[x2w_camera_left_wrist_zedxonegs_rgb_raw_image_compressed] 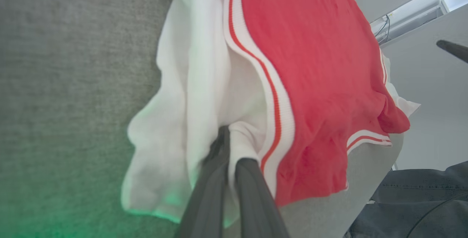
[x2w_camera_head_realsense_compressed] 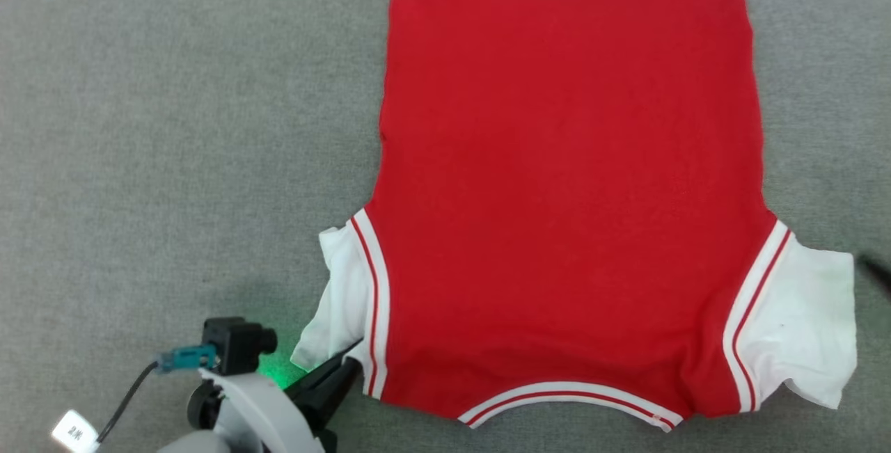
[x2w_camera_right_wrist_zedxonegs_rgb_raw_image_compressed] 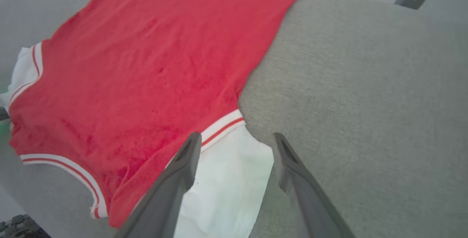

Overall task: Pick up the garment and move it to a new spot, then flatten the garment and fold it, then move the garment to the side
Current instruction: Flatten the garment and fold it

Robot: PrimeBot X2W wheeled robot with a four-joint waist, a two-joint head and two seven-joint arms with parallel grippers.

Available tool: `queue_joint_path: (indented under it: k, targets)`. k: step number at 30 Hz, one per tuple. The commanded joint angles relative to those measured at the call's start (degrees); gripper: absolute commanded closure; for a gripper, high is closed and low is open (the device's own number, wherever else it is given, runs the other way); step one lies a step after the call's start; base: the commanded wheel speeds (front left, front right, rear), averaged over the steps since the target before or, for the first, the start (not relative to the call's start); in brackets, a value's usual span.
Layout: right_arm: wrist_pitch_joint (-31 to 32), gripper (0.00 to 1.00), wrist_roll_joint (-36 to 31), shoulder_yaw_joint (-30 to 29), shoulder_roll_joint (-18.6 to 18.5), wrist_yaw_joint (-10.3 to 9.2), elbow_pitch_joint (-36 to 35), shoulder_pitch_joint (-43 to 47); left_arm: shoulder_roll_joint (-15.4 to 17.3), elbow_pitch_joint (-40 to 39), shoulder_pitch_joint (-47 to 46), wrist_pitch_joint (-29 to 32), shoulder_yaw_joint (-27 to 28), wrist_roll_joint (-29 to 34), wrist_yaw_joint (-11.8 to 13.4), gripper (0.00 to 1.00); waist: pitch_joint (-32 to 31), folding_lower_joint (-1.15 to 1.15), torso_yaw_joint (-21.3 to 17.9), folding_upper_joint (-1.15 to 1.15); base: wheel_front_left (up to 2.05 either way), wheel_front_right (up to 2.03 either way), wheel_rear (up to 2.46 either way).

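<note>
Shirt (x2w_camera_head_realsense_compressed: 571, 181) lies spread flat on grey table (x2w_camera_head_realsense_compressed: 174, 126), right of centre in head view, sleeves at the near end. Left gripper (x2w_camera_left_wrist_zedxonegs_rgb_raw_image_compressed: 231, 141) is closed tight, pinching the near white sleeve (x2w_camera_left_wrist_zedxonegs_rgb_raw_image_compressed: 197, 84). Right gripper (x2w_camera_right_wrist_zedxonegs_rgb_raw_image_compressed: 236, 143) is spread wide and empty, poised over the far white sleeve (x2w_camera_right_wrist_zedxonegs_rgb_raw_image_compressed: 226, 179); contact unclear.

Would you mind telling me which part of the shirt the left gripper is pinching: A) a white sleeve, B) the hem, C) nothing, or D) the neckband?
A: the left gripper is shut on a fold of the white sleeve of the shirt.
</note>
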Motion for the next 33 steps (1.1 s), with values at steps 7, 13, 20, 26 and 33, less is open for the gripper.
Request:
queue_joint_path:
  k: [7,13,20,26,33]
  targets:
    - [10.9,0.00,0.2,-1.1,1.8,-0.02,10.8,-24.3,-4.3,-2.4,-5.4,3.7,-1.8,3.0,0.4,1.00,5.4,0.00,4.9,0.00,0.00,0.00,0.00]
    - [23.5,0.00,-7.5,3.1,9.4,-0.04,29.6,-50.2,-5.8,-3.2,-8.3,4.8,-2.4,5.1,-0.2,1.00,9.6,0.00,9.4,0.00,0.00,0.00,0.00]
    - [31.5,0.00,-20.3,3.5,14.3,-0.03,49.4,-68.7,-8.1,-3.0,-10.5,4.6,-2.9,6.7,-0.9,1.00,13.9,0.00,14.7,0.00,0.00,0.00,0.00]
    - [32.4,0.00,-28.3,1.6,14.7,-0.03,59.4,-75.5,-9.5,-2.3,-12.0,4.0,-3.1,7.8,-1.5,1.00,16.9,0.00,18.0,0.00,0.00,0.00,0.00]
    - [33.4,0.00,-31.5,1.3,17.5,0.01,65.8,-76.7,-9.9,-0.7,-12.5,3.5,-3.2,8.2,-1.9,1.00,18.7,0.00,18.6,0.00,0.00,0.00,0.00]
